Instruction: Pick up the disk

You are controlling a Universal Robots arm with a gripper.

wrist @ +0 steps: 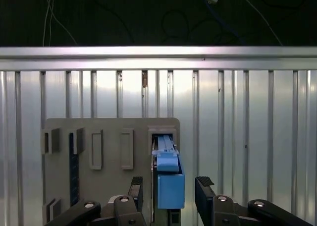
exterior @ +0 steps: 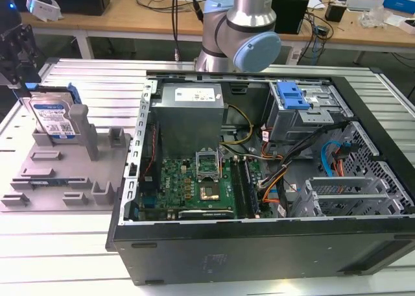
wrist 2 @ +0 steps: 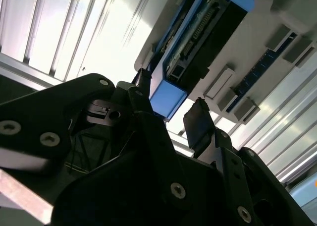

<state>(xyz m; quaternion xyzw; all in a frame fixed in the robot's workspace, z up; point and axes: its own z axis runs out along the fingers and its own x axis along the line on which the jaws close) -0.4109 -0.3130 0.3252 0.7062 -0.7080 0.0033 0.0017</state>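
Spread black fingertips (wrist: 204,183) of the gripper (wrist: 170,182) are seen flanking, untouched, the disk (exterior: 53,117), which stands on edge in the grey tray (exterior: 45,179) at the exterior view's left; the grasp is best centred on both flat faces, kept square

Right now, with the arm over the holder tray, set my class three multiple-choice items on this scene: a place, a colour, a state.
1. Where is the disk? A. upright in the grey holder tray B. inside the computer case C. flat on the table
2. What colour is the disk's edge frame? A. red B. blue C. yellow
3. How is the gripper? A. shut on the disk B. open, one finger either side of the disk C. open above the computer case
Answers: 1 A, the exterior view shows it standing in the tray; 2 B, blue in both wrist views; 3 B, the first wrist view shows gaps between fingers and disk.
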